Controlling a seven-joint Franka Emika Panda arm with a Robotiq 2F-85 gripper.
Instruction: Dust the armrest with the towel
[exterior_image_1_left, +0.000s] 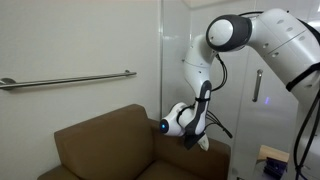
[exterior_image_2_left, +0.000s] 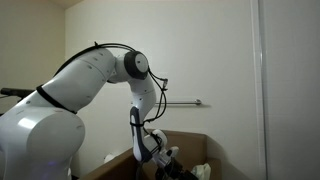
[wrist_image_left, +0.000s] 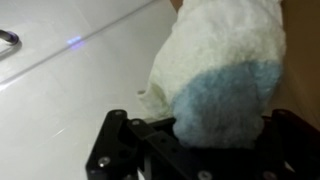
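Note:
A white towel with a blue patch (wrist_image_left: 220, 70) fills the middle of the wrist view, bunched between my gripper's (wrist_image_left: 215, 125) black fingers, which are shut on it. In an exterior view the gripper (exterior_image_1_left: 192, 135) hangs over the brown armchair's armrest (exterior_image_1_left: 190, 160) with the pale towel (exterior_image_1_left: 203, 144) below it, touching or just above the armrest. In an exterior view the gripper (exterior_image_2_left: 168, 158) sits low by the chair, with the towel (exterior_image_2_left: 200, 171) beside it.
The brown armchair (exterior_image_1_left: 100, 145) stands against a white wall with a metal grab rail (exterior_image_1_left: 65, 80). A white door with a handle (exterior_image_1_left: 258, 85) is behind the arm. A rail (exterior_image_2_left: 185, 102) also shows on the wall.

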